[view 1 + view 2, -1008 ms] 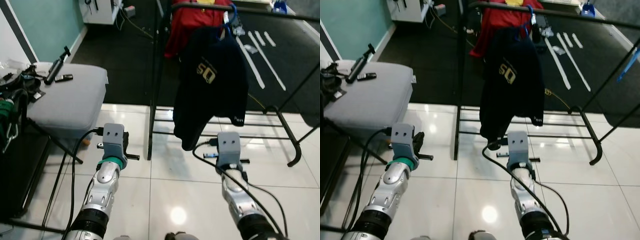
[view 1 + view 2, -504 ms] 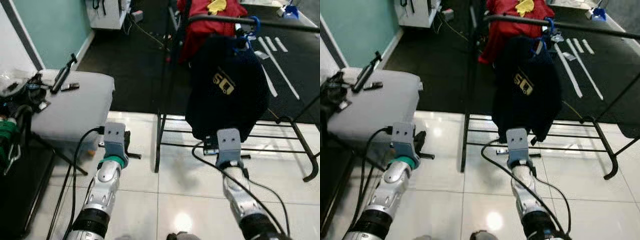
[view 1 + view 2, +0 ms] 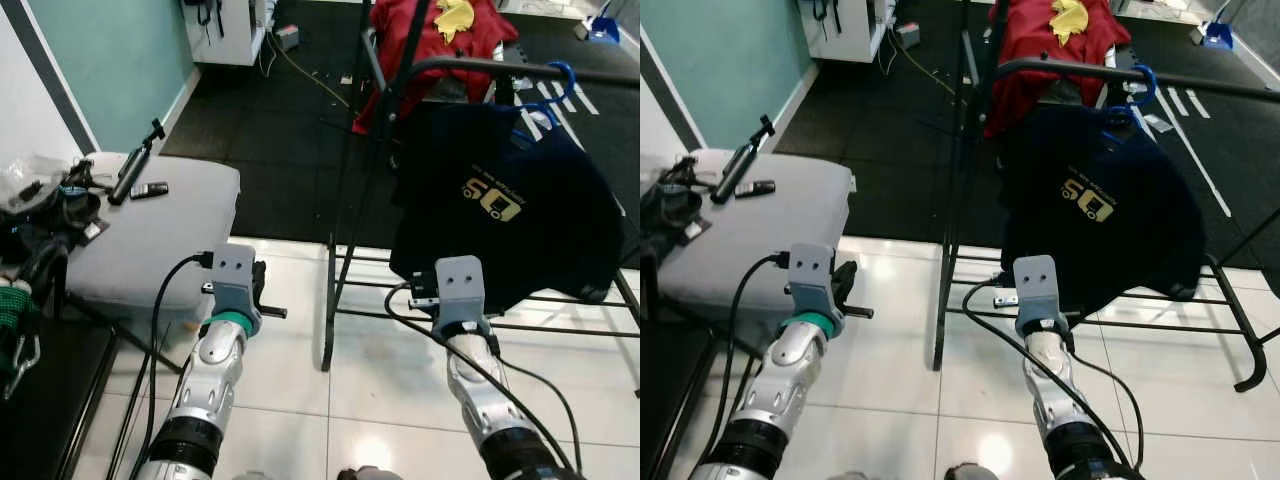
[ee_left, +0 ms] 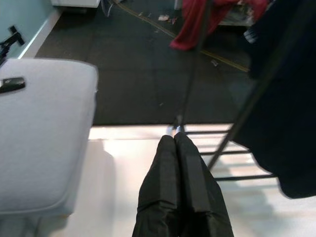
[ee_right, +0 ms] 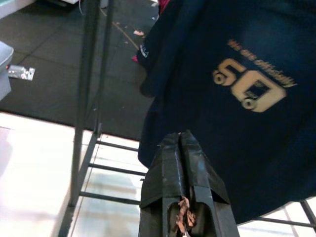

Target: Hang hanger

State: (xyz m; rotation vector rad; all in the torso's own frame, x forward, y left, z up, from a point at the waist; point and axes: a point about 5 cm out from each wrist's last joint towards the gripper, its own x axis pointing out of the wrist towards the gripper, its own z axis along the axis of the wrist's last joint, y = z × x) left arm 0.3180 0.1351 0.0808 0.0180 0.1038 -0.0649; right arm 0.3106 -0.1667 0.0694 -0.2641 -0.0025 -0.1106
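Hanger [image 3: 1138, 88], blue, is hooking over the black rack rail [image 3: 1080, 66], carrying a navy shirt [image 3: 1100, 215]. Nearer, both grippers are hovering low over white tiles: the left gripper [image 4: 177, 143] pressed closed and empty, the right gripper [image 5: 180, 143] likewise clenched, its wrist view catching the shirt's gold print. A red garment [image 3: 440, 40] is draping beyond.

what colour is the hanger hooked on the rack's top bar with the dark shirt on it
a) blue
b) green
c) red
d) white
a: the hanger whose hook curls over the rack's top bar is blue, and the dark navy shirt hangs from it.
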